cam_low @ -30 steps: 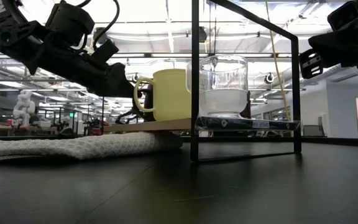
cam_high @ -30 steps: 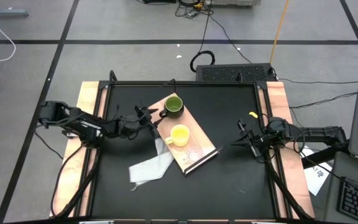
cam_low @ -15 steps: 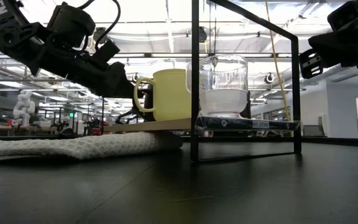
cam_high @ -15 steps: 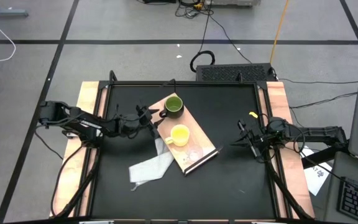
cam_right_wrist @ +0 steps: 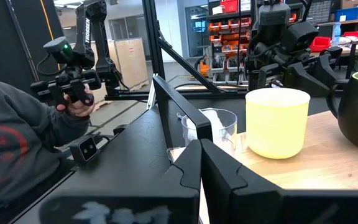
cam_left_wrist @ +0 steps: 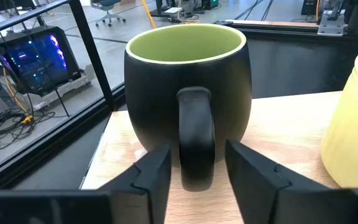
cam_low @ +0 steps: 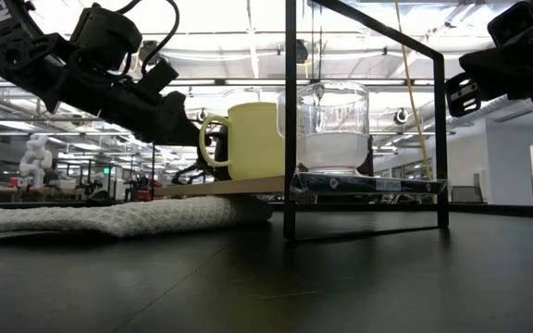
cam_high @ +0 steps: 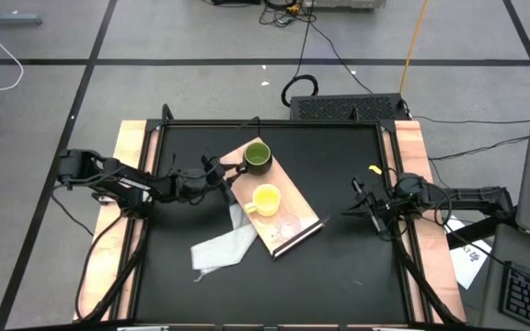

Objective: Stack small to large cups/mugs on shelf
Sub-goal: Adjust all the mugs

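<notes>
High view. The shelf [cam_high: 294, 219] lay slantwise near the middle of the black table [cam_high: 339, 267], its dark strip at the near right end. Three vessels stood on it in a row: green mug [cam_high: 258, 155] at the far end, yellow mug [cam_high: 265, 199] in the middle, clear cup [cam_high: 288, 226] by the strip. A white cloth [cam_high: 221, 244] lay on the table, running under the shelf's left edge. The left gripper [cam_high: 229, 174] reached in from the left, its tip at the green mug's handle. The right gripper [cam_high: 359, 210] waited at the table's right edge, well apart from the shelf.

Low view. Yellow mug [cam_low: 249, 140] and clear cup [cam_low: 331, 128] stood on the raised board [cam_low: 220, 187], the cloth [cam_low: 109, 217] bunched beneath its left part. A black frame post [cam_low: 290, 120] crossed in front between them. The left arm [cam_low: 100, 79] sloped down behind the yellow mug. The green mug was hidden.

Left wrist view. Fingers [cam_left_wrist: 151, 180] were spread, one on each side of the green mug's [cam_left_wrist: 188, 87] handle [cam_left_wrist: 195, 137], close but not clearly touching. The yellow mug [cam_left_wrist: 356, 124] stood just beside, both on the wood.

Right wrist view. Fingers [cam_right_wrist: 188, 174] were pressed together, holding nothing. Beyond them: clear cup [cam_right_wrist: 210, 130], yellow mug [cam_right_wrist: 277, 121], green mug [cam_right_wrist: 357, 109] in a row on the board. A person's hand [cam_right_wrist: 73, 106] held a controller in the room behind.
</notes>
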You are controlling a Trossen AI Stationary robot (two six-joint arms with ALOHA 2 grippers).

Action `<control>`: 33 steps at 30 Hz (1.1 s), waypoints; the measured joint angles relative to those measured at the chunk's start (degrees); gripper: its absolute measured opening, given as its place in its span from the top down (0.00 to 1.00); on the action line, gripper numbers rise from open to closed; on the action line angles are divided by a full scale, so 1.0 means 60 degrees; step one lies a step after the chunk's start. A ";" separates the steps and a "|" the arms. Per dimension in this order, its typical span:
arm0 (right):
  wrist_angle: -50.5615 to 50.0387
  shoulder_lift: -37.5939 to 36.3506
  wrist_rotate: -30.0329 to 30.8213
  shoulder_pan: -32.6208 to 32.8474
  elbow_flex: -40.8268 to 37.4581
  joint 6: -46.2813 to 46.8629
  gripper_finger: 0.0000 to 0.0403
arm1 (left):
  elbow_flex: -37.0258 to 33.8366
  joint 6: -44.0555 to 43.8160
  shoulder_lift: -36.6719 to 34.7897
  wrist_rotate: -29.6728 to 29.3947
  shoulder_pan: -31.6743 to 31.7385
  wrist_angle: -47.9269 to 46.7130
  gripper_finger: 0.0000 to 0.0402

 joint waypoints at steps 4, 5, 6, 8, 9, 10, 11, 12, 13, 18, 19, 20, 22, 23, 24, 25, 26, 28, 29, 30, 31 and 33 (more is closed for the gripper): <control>0.0000 0.0000 0.0000 0.0000 -0.0004 0.0020 1.00 | 0.0000 -0.0007 0.0000 0.0004 -0.0007 -0.0004 0.69; 0.0000 0.0000 0.0000 0.0000 -0.0004 0.0038 1.00 | 0.0000 -0.0011 0.0000 0.0004 -0.0009 -0.0004 0.70; 0.0000 0.0000 0.0000 0.0000 -0.0004 0.0049 1.00 | 0.0000 -0.0010 0.0000 0.0004 -0.0020 -0.0004 0.71; 0.0000 0.0000 0.0000 0.0000 -0.0004 0.0059 1.00 | 0.0000 -0.0006 0.0000 0.0000 -0.0066 -0.0004 0.73; 0.0000 0.0000 0.0000 0.0000 -0.0004 0.0063 1.00 | 0.0000 0.0014 0.0000 0.0000 -0.0084 -0.0006 0.74; 0.0000 0.0000 0.0000 0.0002 -0.0004 0.0063 1.00 | 0.0000 0.0041 0.0000 0.0000 -0.0116 -0.0006 0.75; 0.0000 0.0000 0.0000 0.0000 -0.0004 0.0063 1.00 | 0.0000 0.0046 0.0000 -0.0004 -0.0145 -0.0005 0.76; 0.0000 -0.0003 0.0000 0.0000 -0.0004 0.0063 1.00 | 0.0000 0.0055 0.0000 -0.0004 -0.0170 -0.0004 0.77; 0.0000 0.0000 0.0000 0.0000 -0.0004 0.0063 1.00 | 0.0000 0.0069 0.0000 -0.0007 -0.0193 -0.0004 0.78; 0.0000 0.0000 0.0000 0.0000 -0.0004 0.0066 1.00 | 0.0000 0.0075 0.0000 -0.0022 -0.0262 -0.0004 0.80; 0.0000 0.0000 0.0000 0.0003 -0.0004 0.0063 1.00 | 0.0000 0.0068 0.0000 -0.0031 -0.0262 -0.0004 0.79; 0.0000 0.0000 0.0000 0.0000 -0.0004 0.0066 1.00 | 0.0000 0.0059 0.0000 -0.0053 -0.0262 -0.0007 0.79; 0.0000 0.0000 0.0000 0.0001 -0.0004 0.0066 1.00 | 0.0000 0.0058 0.0000 -0.0066 -0.0262 -0.0008 0.80; 0.0000 -0.0001 0.0000 0.0000 -0.0004 0.0066 1.00 | 0.0000 0.0045 0.0000 -0.0072 -0.0262 -0.0011 0.80; 0.0000 0.0000 0.0000 0.0000 -0.0004 0.0066 1.00 | 0.0000 0.0044 0.0000 -0.0076 -0.0262 -0.0011 0.80; 0.0000 0.0000 0.0000 0.0000 -0.0004 0.0066 1.00 | 0.0000 0.0038 0.0000 -0.0085 -0.0262 -0.0011 0.80; 0.0000 0.0000 0.0000 0.0000 -0.0004 0.0069 1.00 | 0.0000 0.0010 0.0000 -0.0107 -0.0266 -0.0014 0.80; 0.0000 0.0000 0.0000 0.0002 -0.0004 0.0070 1.00 | 0.0000 -0.0056 0.0000 -0.0136 -0.0266 -0.0034 0.80; 0.0000 0.0000 0.0000 0.0000 -0.0004 0.0070 1.00 | 0.0000 -0.0067 0.0000 -0.0145 -0.0270 -0.0037 0.80; 0.0000 0.0000 0.0000 0.0000 -0.0004 0.0070 1.00 | 0.0000 -0.0089 0.0000 -0.0165 -0.0289 -0.0044 0.80; 0.0000 0.0000 0.0000 0.0000 -0.0004 0.0070 1.00 | 0.0000 -0.0135 0.0000 -0.0218 -0.0324 -0.0051 0.80; 0.0000 0.0000 0.0000 0.0000 -0.0004 0.0070 1.00 | 0.0000 -0.0135 0.0000 -0.0364 -0.0395 -0.0055 0.80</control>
